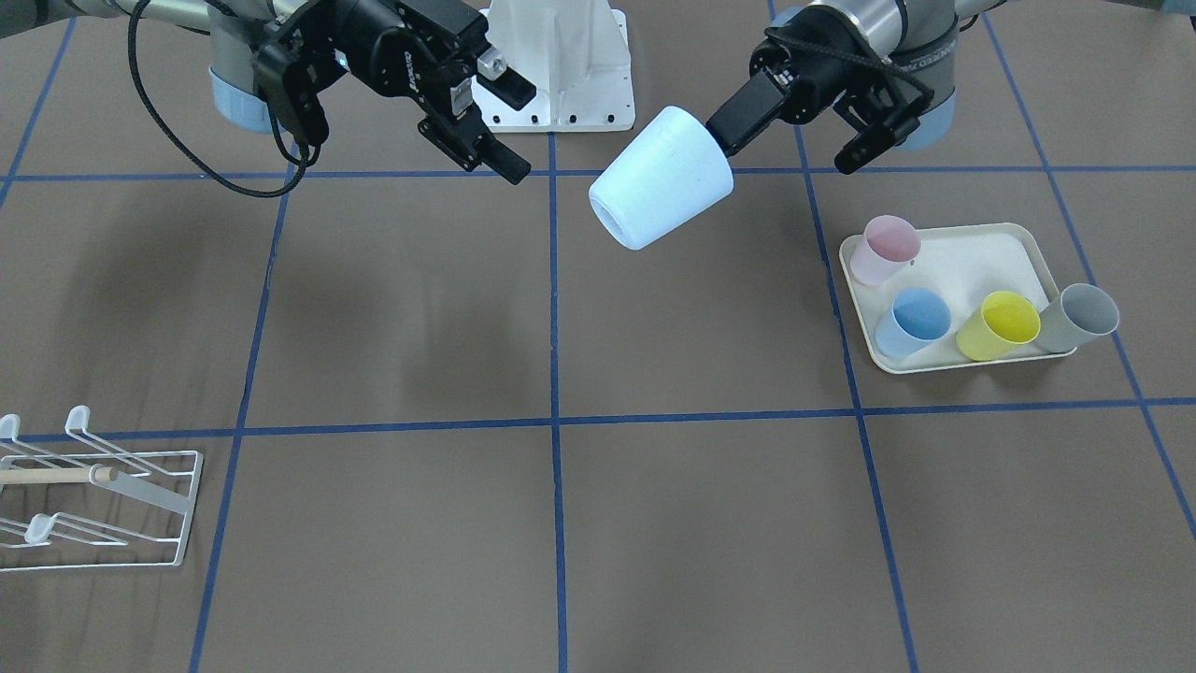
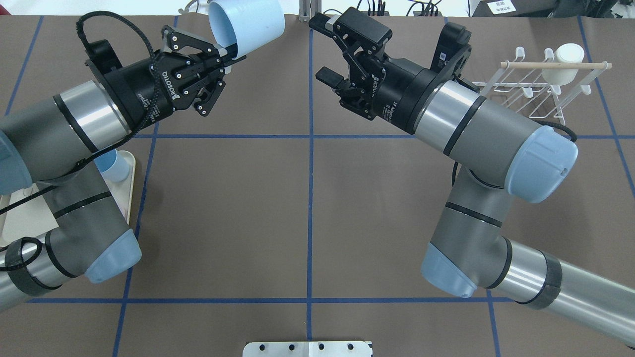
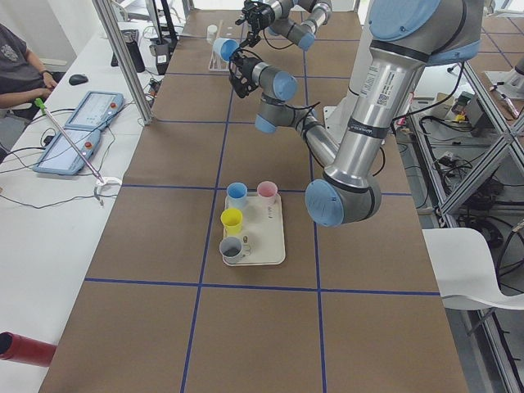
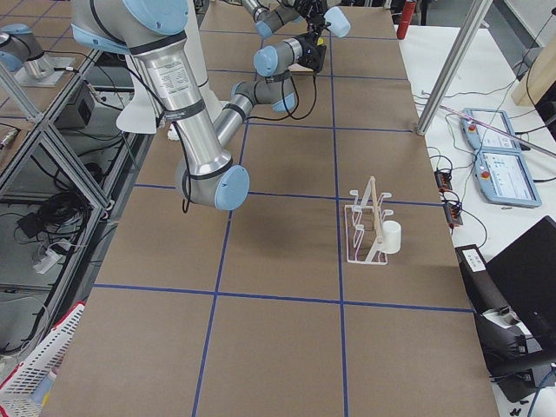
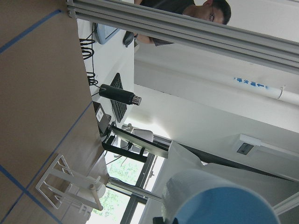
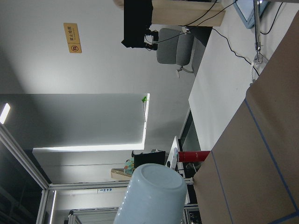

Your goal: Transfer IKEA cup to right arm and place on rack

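Left gripper (image 2: 229,53), pinched on the cup's (image 2: 248,22) rim, holds it aloft mid-table, base toward the wide-open right gripper (image 2: 325,49), still apart. Hand-over stage: right must advance and clasp the base, then carry to the rack (image 2: 536,89).

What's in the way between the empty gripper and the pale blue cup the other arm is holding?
Nothing visible. The open right gripper faces the cup, held by the left gripper, with only empty air between them.
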### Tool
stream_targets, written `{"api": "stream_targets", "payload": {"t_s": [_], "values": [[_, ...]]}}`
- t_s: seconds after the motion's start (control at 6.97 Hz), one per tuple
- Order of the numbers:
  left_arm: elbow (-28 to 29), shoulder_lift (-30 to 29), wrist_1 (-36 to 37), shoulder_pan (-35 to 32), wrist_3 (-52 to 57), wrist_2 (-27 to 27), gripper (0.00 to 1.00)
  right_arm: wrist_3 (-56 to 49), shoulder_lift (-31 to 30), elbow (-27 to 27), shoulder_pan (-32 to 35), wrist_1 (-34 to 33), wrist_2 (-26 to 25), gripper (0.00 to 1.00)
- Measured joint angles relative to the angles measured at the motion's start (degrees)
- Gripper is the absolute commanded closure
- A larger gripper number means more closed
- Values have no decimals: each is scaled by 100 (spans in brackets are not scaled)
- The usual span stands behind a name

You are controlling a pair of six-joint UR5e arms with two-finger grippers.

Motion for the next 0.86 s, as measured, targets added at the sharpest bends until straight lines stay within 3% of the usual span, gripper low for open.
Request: {"api": "stream_targets", "payload": {"t_s": [0.86], "values": [[123, -250, -62, 424, 19, 343, 100, 25, 235, -265, -76, -3, -9, 1]]}}
